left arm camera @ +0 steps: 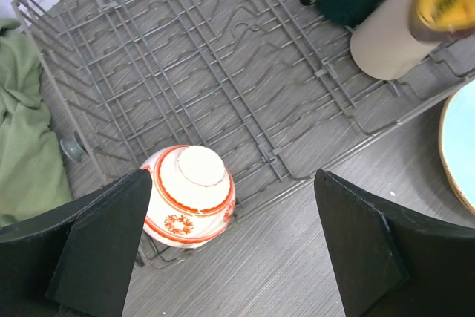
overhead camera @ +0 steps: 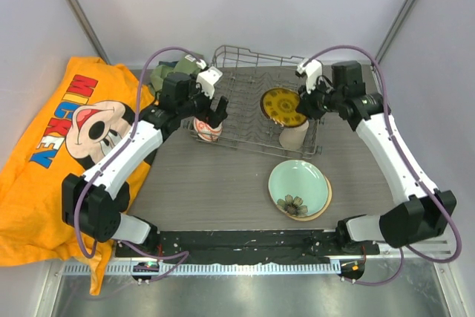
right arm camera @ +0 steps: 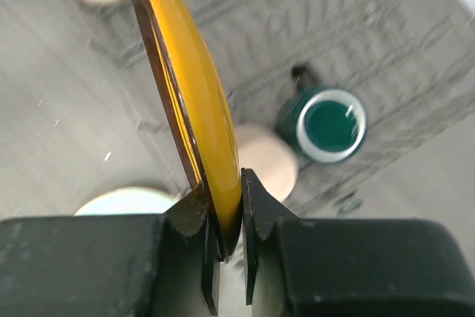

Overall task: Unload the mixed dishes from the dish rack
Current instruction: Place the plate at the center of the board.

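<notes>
Up over the dish rack (overhead camera: pixel 245 102), the right gripper (right arm camera: pixel 228 206) squeezes the rim of the small yellow plate (right arm camera: pixel 185 87). At the rack's near left corner, the left gripper (left arm camera: pixel 231 183) hangs wide open over the upside-down red-orange bowl (left arm camera: pixel 189 194).

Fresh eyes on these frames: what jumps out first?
The small yellow patterned plate stands out first, pinched on edge in the shut right gripper above the right part of the dish rack. Next comes the bright orange Mickey shirt, spread out at the far left of the top view. Then the open left gripper, hovering over the upside-down small red-orange bowl at the rack's near-left corner.
</notes>
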